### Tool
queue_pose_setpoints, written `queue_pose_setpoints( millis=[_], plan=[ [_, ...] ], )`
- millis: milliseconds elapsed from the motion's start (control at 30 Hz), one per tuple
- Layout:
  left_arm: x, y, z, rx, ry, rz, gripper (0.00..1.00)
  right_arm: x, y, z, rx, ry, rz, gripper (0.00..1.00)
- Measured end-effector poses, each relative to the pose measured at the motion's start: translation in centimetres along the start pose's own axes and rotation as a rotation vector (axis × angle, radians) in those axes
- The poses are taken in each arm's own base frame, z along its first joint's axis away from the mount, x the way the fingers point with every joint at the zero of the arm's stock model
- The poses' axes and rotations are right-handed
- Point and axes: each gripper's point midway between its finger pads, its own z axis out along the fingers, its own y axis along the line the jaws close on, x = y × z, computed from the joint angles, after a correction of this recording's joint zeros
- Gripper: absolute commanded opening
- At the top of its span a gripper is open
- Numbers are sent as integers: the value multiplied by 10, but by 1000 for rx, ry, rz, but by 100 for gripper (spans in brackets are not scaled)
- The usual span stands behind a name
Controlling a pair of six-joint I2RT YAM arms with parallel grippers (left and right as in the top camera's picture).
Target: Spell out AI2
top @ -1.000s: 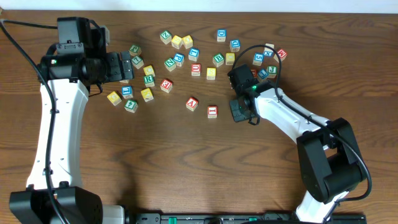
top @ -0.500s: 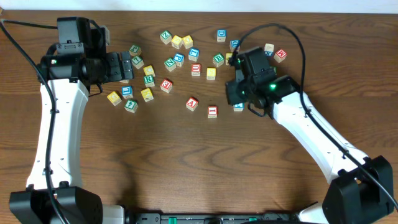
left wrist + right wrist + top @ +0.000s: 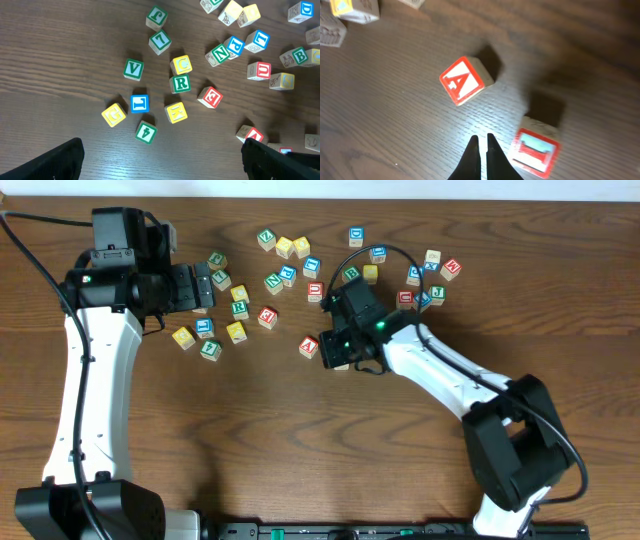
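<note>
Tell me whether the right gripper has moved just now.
Yes. The right gripper swung left, from right of the I cube to nearer the A cube.

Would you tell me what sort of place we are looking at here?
Probably a robotics lab bench: left arm and right arm mounted at a wooden table, letter cubes scattered across it.

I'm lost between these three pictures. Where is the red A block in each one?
Overhead: the red A block is near the picture's middle.
Left wrist: lower right, close to the edge.
Right wrist: upper middle, above the shut right pincer.
Shared landmark: the red E block lies up-left of it in overhead and left wrist; right wrist misses it.
</note>
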Motion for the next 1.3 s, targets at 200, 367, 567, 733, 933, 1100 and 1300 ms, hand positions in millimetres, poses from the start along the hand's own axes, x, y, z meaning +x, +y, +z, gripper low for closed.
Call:
queue_pose_setpoints(
  millis=[200, 367, 567, 733, 933, 1100, 1300],
  plan=[
    [0, 0, 0, 0, 0, 0, 99, 3, 1, 5, 1, 16, 20, 1],
    [0, 0, 0, 0, 0, 0, 100, 3, 1, 6, 2, 17, 25, 1],
    [0, 0, 0, 0, 0, 0, 99, 6, -2, 12, 9, 32, 38, 1],
    [0, 0, 0, 0, 0, 0, 99, 11, -6, 22, 39, 101, 56, 1],
    [0, 0, 0, 0, 0, 0, 99, 13, 0, 28, 110, 185, 36, 1],
    [0, 0, 0, 0, 0, 0, 99, 15, 4, 22, 157, 203, 15, 1],
    [0, 0, 0, 0, 0, 0, 100, 15, -6, 20, 208, 200, 12, 1]
  ],
)
